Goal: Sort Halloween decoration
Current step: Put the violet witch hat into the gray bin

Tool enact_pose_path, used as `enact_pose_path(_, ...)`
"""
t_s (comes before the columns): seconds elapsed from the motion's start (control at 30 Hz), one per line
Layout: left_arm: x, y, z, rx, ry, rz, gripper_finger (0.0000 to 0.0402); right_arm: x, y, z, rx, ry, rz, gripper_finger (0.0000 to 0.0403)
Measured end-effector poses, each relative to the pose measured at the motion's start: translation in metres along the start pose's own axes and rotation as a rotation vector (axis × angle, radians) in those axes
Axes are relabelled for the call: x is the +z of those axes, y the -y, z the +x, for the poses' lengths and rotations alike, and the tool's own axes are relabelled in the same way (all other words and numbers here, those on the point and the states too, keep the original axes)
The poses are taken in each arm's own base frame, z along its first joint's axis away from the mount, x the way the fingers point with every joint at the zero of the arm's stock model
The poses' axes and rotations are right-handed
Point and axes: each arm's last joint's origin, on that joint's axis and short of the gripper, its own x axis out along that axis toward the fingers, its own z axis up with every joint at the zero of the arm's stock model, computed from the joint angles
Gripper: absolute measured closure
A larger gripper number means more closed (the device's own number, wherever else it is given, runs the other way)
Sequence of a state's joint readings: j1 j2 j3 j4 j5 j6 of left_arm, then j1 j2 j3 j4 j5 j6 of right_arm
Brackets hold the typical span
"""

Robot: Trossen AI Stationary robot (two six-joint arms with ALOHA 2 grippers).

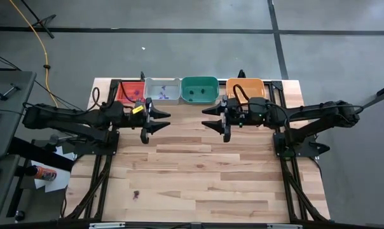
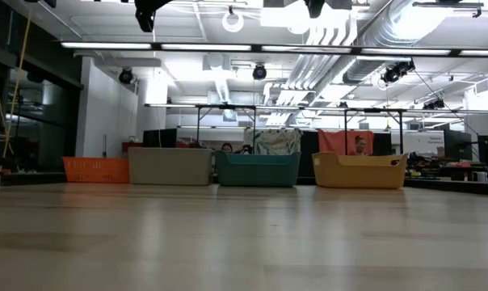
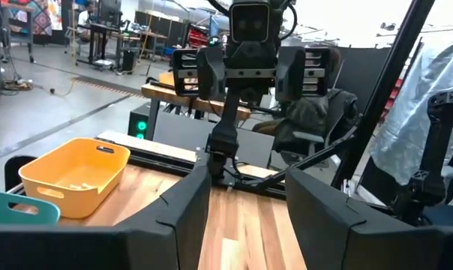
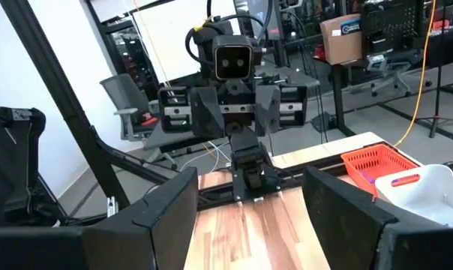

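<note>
Two robot arms face each other above a wooden table, both grippers empty with fingers apart.

The left gripper (image 1: 155,122) and right gripper (image 1: 215,121) hover near the table's (image 1: 198,178) far edge, well apart, pointing at each other. Behind them stand four trays in a row: red tray (image 1: 130,91), grey tray (image 1: 162,90), green tray (image 1: 199,90), orange tray (image 1: 245,88). Halloween decoration trinkets (image 1: 137,93) show as tiny specks inside the trays; one stray purple trinket (image 1: 137,194) lies alone near the table's front left. They are too small to tell their long axis or which way they point.
</note>
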State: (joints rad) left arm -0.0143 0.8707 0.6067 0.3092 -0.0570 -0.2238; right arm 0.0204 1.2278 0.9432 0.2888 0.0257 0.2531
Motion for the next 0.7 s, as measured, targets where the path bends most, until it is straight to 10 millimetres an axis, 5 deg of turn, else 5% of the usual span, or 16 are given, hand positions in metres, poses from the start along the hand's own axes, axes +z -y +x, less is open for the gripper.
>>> enact_pose_path(0.17,-0.003,0.001,0.000,0.006,-0.058,-0.154,0.0241,0.000,0.000,0.000,0.000,-0.001,0.010,0.0169)
enact_pose_path(0.33,-0.017,0.022,-0.009,0.023,-0.504,-0.375,0.0241,-0.001,0.000,0.000,-0.003,-0.013,0.015,0.0169)
enact_pose_path(0.53,-0.056,0.072,-0.031,0.113,-0.973,-0.603,0.0241,-0.003,0.001,0.000,-0.008,-0.028,0.018,0.0169)
enact_pose_path(0.7,-0.101,0.131,-0.045,0.086,-1.141,-0.503,0.0241,-0.004,0.001,0.000,-0.012,-0.041,0.042,0.0169)
